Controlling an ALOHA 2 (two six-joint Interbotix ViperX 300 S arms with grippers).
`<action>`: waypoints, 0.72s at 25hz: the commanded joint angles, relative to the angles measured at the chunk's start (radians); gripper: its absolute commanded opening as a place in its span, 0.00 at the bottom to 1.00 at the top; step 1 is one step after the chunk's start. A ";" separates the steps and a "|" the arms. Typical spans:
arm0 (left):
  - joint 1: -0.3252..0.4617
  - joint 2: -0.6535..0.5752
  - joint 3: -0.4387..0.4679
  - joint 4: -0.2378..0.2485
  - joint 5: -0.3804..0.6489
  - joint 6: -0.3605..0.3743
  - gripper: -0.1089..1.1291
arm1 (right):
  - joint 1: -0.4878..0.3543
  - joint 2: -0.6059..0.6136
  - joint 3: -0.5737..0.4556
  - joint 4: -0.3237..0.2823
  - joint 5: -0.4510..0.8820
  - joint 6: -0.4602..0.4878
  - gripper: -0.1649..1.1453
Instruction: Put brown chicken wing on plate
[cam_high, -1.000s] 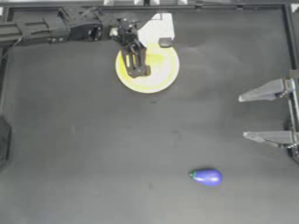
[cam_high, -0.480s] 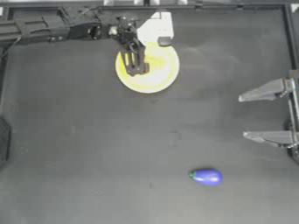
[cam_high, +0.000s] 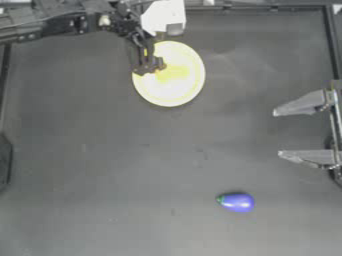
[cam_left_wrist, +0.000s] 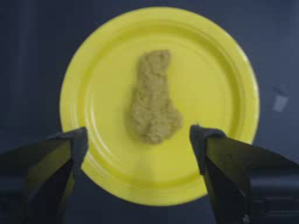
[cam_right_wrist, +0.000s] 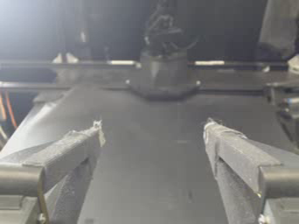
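The brown chicken wing (cam_left_wrist: 153, 98) lies flat in the middle of the pale yellow plate (cam_left_wrist: 222, 78), free of any fingers. In the top view the plate (cam_high: 184, 95) sits at the back centre of the table, and the wing (cam_high: 175, 74) shows as a brighter patch on it. My left gripper (cam_high: 148, 62) hovers over the plate's left part. It is open, with its jaws spread wider than the wing (cam_left_wrist: 139, 131). My right gripper (cam_high: 304, 130) is parked open at the right edge, far from the plate.
A purple-blue eggplant toy (cam_high: 236, 202) lies on the dark table at the front right. The left arm's white link (cam_high: 162, 16) hangs over the table's back edge just behind the plate. The table's far rail (cam_right_wrist: 163, 65) shows in the right wrist view.
The left gripper has drawn back a little from the plate's middle toward its left rim. The wing stays lying on the plate. The right arm has not moved.
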 joint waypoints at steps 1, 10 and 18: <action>-0.038 -0.137 0.031 -0.026 -0.008 0.002 0.88 | 0.000 0.006 -0.014 0.003 -0.009 -0.002 0.88; -0.121 -0.310 0.193 -0.058 -0.094 -0.020 0.88 | 0.000 0.006 -0.014 0.002 -0.009 -0.002 0.88; -0.201 -0.480 0.360 -0.058 -0.227 -0.098 0.88 | -0.002 0.005 -0.014 0.003 -0.009 -0.002 0.88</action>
